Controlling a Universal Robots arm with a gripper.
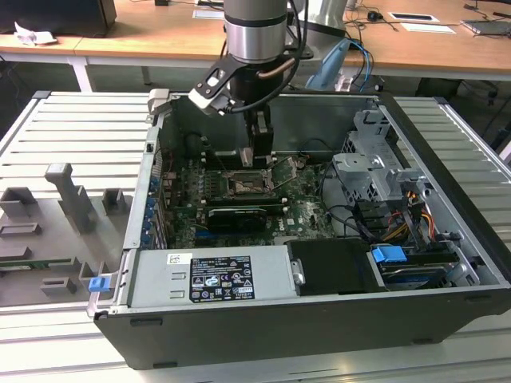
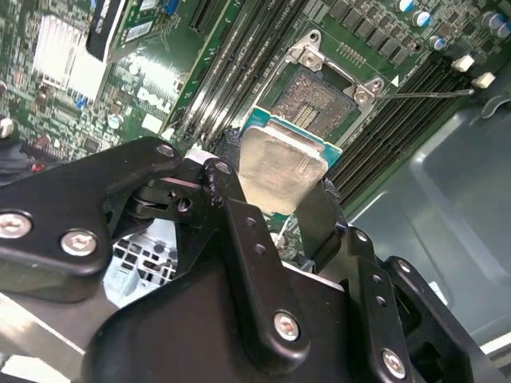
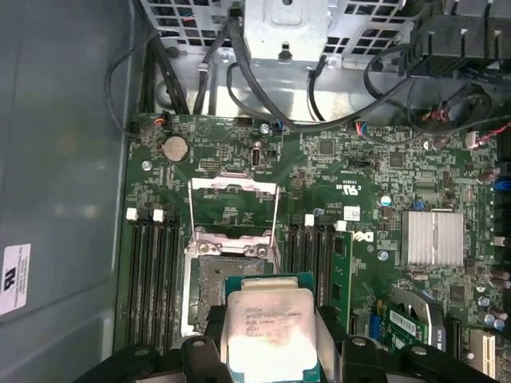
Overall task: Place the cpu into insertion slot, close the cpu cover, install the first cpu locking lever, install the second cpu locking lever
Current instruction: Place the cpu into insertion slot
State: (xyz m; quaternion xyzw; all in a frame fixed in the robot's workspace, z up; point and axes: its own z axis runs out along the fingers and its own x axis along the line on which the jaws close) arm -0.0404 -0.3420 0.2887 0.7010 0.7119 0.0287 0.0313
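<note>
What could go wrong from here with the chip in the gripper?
1. The cpu, shut in the gripper, seems offset from the open insertion slot; lowered misaligned, it could damage the slot.
2. The open cpu cover sits right beside the slot; the gripper may clip it.

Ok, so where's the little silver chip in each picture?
Second wrist view: the cpu is pinched between the black fingers, near the insertion slot.
First wrist view: the cpu partly covers the insertion slot.
Exterior view: too small to tell; look at the fingers above the insertion slot.
Shared landmark: the insertion slot.
</note>
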